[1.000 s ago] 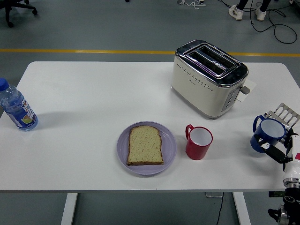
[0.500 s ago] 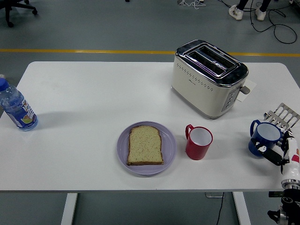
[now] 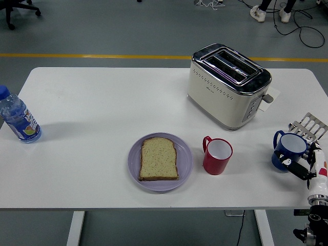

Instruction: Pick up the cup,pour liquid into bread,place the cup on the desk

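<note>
While toaster (image 3: 229,84) stands behind, right hand (image 3: 306,165) seemingly grips blue cup (image 3: 288,150).

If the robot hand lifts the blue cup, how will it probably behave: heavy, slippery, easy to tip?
The blue cup looks rigid with a smooth, shiny wall, so it may slip in the right hand. It stands upright on a flat base, so it probably will not roll. Its contents are not visible, so weight and spill risk stay uncertain.
</note>
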Available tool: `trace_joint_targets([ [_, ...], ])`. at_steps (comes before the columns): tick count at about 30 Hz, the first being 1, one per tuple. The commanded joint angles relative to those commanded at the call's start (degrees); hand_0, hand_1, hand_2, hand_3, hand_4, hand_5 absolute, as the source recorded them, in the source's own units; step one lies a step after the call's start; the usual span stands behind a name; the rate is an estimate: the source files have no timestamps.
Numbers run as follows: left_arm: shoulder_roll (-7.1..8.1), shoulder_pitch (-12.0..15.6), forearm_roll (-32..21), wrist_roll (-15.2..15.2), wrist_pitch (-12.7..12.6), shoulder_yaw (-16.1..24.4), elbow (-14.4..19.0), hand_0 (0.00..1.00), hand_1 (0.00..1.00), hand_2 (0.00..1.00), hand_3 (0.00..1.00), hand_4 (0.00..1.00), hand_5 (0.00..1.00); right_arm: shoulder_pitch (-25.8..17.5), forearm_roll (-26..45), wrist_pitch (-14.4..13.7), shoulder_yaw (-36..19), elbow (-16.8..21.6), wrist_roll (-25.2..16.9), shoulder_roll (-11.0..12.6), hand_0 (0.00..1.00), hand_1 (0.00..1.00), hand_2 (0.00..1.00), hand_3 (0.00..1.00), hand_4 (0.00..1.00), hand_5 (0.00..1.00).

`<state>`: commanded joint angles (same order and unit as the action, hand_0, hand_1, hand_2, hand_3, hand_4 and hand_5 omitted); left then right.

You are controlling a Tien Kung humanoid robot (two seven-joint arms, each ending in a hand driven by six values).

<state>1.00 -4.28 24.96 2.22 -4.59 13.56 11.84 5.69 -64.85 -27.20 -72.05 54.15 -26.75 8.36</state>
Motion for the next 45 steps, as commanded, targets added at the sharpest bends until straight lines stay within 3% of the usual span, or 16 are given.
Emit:
trace_joint_targets([
  [5, 0.01, 0.0, -0.01, 0.0, -0.01, -0.01, 0.01, 0.64, 0.65, 0.666, 0.567, 0.332, 0.841, -0.04, -0.07, 0.11, 0.33, -0.02, 0.12, -0.01, 0.458, 0.439, 0.57, 0.659, 0.656, 0.002],
  [6, 0.0, 0.0, -0.03, 0.0, -0.01, -0.03, 0.0, 0.64, 0.649, 0.665, 0.567, 0.331, 0.841, -0.04, -0.21, 0.14, 0.33, -0.08, 0.23, -0.05, 0.485, 0.447, 0.588, 0.719, 0.696, 0.002],
  [11, -0.01, 0.0, 0.04, 0.0, -0.01, -0.13, 0.0, 0.64, 0.649, 0.665, 0.567, 0.331, 0.841, -0.08, -0.66, 0.29, 0.2, -0.16, 0.66, -0.15, 0.485, 0.447, 0.588, 0.719, 0.696, 0.002],
  [12, -0.01, 0.01, 0.02, 0.01, 0.0, -0.13, 0.0, 0.639, 0.65, 0.665, 0.567, 0.33, 0.839, -0.1, -0.7, 0.36, 0.21, -0.14, 0.73, -0.12, 0.516, 0.461, 0.61, 0.759, 0.765, 0.002],
  [17, -0.02, 0.05, 0.04, 0.0, -0.01, -0.2, 0.0, 0.639, 0.65, 0.665, 0.567, 0.33, 0.839, -0.18, -1.15, 0.9, 0.34, -0.2, 1.32, -0.18, 0.516, 0.461, 0.61, 0.759, 0.765, 0.002],
  [18, -0.03, 0.05, 0.05, 0.0, 0.0, -0.2, 0.0, 0.639, 0.649, 0.666, 0.566, 0.329, 0.839, -0.2, -1.37, 1.05, 0.37, -0.21, 1.42, -0.22, 0.552, 0.482, 0.64, 0.826, 0.813, 0.024],
  [23, -0.07, 0.12, -0.05, 0.01, -0.01, -0.26, -0.02, 0.639, 0.649, 0.666, 0.566, 0.329, 0.839, -0.33, -2.29, 1.8, 0.47, -0.1, 1.88, -0.32, 0.552, 0.482, 0.64, 0.826, 0.813, 0.024],
  [24, -0.07, 0.13, -0.06, 0.01, -0.01, -0.27, -0.02, 0.639, 0.649, 0.665, 0.566, 0.328, 0.837, -0.34, -2.32, 1.82, 0.48, -0.1, 1.9, -0.32, 0.676, 0.573, 0.803, 0.998, 0.84, 0.026],
  [29, -0.07, 0.24, -0.09, 0.02, -0.01, -0.38, -0.03, 0.639, 0.649, 0.665, 0.566, 0.328, 0.837, -0.59, -2.54, 2.27, 0.52, 0.15, 1.96, -0.49, 0.676, 0.573, 0.803, 0.998, 0.84, 0.026],
  [30, -0.08, 0.32, -0.08, 0.02, 0.0, -0.48, -0.03, 0.639, 0.649, 0.665, 0.567, 0.329, 0.838, -0.74, -2.75, 2.38, 0.53, 0.27, 1.96, -0.58, 0.721, 0.608, 0.862, 0.998, 0.876, 0.037],
  [45, -0.09, 0.89, -0.31, 0.03, 0.03, -1.2, -0.1, 0.64, 0.648, 0.666, 0.566, 0.333, 0.838, -2.14, -3.87, 2.92, -0.37, 2.62, 2.24, -0.87, 0.78, 0.691, 0.945, 0.998, 0.889, 0.021],
])
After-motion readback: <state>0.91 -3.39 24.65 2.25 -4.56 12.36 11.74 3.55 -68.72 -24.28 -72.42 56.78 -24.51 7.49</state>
